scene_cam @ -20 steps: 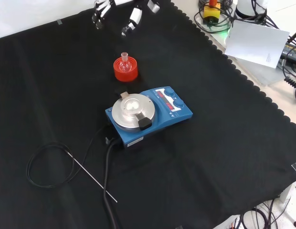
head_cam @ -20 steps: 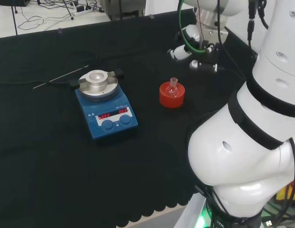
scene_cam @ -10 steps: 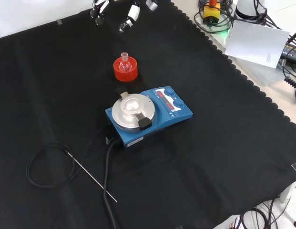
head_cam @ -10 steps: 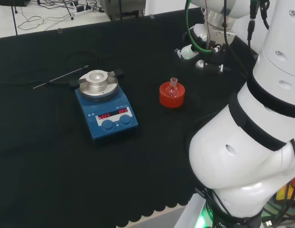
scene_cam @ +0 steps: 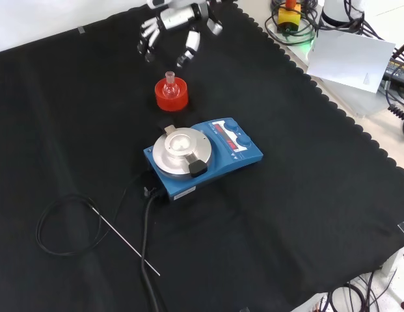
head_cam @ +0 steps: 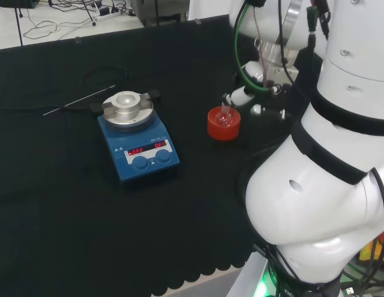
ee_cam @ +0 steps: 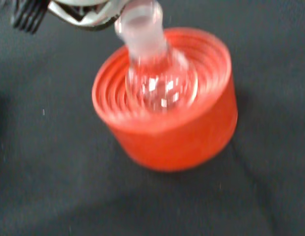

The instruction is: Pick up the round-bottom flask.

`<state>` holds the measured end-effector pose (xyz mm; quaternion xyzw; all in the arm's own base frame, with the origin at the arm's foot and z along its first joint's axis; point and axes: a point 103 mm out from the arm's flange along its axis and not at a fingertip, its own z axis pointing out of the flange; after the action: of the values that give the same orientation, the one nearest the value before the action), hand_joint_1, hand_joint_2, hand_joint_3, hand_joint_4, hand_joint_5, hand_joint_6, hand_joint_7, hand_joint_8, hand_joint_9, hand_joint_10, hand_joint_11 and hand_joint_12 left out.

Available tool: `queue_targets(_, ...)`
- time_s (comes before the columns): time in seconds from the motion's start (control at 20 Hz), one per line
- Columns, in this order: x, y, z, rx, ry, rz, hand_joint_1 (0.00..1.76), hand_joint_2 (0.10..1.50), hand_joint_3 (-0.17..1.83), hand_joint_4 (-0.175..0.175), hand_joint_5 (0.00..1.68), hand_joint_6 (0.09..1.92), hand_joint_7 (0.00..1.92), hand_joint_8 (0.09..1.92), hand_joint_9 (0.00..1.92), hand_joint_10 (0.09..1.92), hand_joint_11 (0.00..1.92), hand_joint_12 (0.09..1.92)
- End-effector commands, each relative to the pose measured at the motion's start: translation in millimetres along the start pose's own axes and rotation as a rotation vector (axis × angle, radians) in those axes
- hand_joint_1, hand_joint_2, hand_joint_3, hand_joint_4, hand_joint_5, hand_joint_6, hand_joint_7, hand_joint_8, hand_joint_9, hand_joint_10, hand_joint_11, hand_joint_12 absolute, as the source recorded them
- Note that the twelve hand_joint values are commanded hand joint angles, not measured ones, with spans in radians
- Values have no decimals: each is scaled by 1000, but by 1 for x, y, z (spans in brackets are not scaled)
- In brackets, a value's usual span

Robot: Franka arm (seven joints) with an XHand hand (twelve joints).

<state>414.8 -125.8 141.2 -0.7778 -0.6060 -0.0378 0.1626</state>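
In the front view the hand [scene_cam: 177, 29], fingers spread and holding nothing, hangs near the surface's [scene_cam: 306, 195] upper edge, just above the round-bottom flask [scene_cam: 169, 83]. The flask sits in its red stand [scene_cam: 172, 95], open cloth around; its glass body is hard to see.

A laboratory bench, most likely in a robotics lab. A black cloth [scene_cam: 306, 214] covers the table. On it sit a blue magnetic stirrer hotplate [scene_cam: 203, 155] with a thin metal probe [scene_cam: 123, 238], and a small glass round-bottom flask [scene_cam: 169, 82] in a red ribbed stand [scene_cam: 171, 97]. Cables [head_cam: 74, 15] clutter the floor behind.
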Motion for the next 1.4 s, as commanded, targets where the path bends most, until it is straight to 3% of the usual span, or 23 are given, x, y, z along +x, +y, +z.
queue_targets(0.05, -2, -6, 20, 2, -4, -6, 852, 637, 580, -12, 619, 295, 224, 631, 384, 649, 2, 1433)
queue_targets(0.8, -4, 8, 29, -56, -12, -9, 903, 593, 582, -12, 568, 292, 214, 628, 369, 644, 0, 1428)
queue_targets(1.15, -3, 17, 35, -91, -26, -27, 952, 591, 590, -13, 651, 355, 211, 628, 374, 647, 10, 1431)
queue_targets(1.4, -2, 20, 36, -98, -27, -32, 959, 577, 629, -16, 664, 529, 217, 636, 385, 646, 23, 1422)
